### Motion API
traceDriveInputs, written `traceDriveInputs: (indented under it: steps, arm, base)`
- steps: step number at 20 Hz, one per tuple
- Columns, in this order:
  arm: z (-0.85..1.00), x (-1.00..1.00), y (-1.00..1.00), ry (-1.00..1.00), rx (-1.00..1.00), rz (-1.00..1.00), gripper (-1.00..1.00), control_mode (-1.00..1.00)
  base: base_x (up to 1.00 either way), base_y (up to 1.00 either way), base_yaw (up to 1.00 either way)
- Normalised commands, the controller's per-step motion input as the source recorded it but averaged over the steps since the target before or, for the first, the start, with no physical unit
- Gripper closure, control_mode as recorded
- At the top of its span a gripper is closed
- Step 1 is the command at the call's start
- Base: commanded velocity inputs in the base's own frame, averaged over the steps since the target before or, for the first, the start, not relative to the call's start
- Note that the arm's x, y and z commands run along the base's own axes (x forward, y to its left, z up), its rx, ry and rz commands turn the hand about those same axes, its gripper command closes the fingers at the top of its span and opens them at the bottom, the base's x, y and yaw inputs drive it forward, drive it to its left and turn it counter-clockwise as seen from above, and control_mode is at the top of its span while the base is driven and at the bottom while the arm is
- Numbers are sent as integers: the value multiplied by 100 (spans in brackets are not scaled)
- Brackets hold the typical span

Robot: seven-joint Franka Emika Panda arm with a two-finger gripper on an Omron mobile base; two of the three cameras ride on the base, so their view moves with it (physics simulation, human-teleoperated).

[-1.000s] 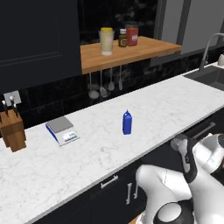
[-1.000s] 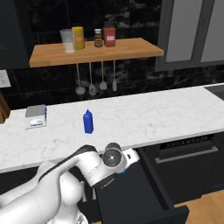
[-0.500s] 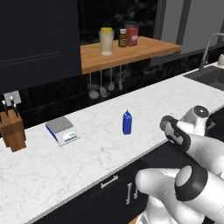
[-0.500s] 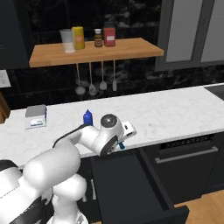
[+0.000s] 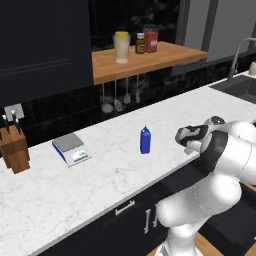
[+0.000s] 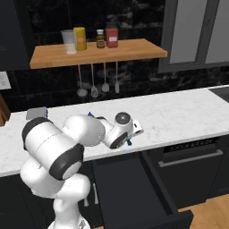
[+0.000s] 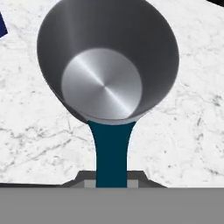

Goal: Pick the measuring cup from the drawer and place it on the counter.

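The measuring cup (image 7: pixel 107 61), a round grey metal cup with a dark teal handle (image 7: pixel 111 148), hangs just above the white marble counter (image 7: pixel 192 109). My gripper (image 7: pixel 111 178) is shut on the handle's end. In the left base view the gripper (image 5: pixel 192 136) hovers over the counter's (image 5: pixel 100 170) front edge, right of the blue bottle (image 5: pixel 145 140). From the right base view the hand (image 6: pixel 132 130) sits at the counter (image 6: pixel 179 112) edge, above the open black drawer (image 6: pixel 134 192); a bit of the teal handle (image 6: pixel 129 142) peeks out below it.
A kitchen scale (image 5: pixel 71 149) and a knife block (image 5: pixel 13 150) stand at the left of the counter. A wooden shelf (image 5: pixel 150 60) with jars hangs above, utensils (image 5: pixel 120 97) below it. A sink (image 5: pixel 237 87) lies at the far right.
The arm has risen from the drawer to counter height and swung the hand forward. The cup in its grip now hangs over the counter's front edge.
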Motion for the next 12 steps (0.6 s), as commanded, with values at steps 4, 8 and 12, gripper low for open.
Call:
traceDriveInputs:
  steps: [4, 8, 12]
  arm:
    - [-37, 92, -2, 0, 5, 2, 100, -100]
    - [-13, 74, -16, 1, 6, 0, -100, -100]
    - [7, 2, -18, -6, 4, 2, -100, -100]
  base:
    - [0, 0, 0]
    - [0, 0, 0]
    - [0, 0, 0]
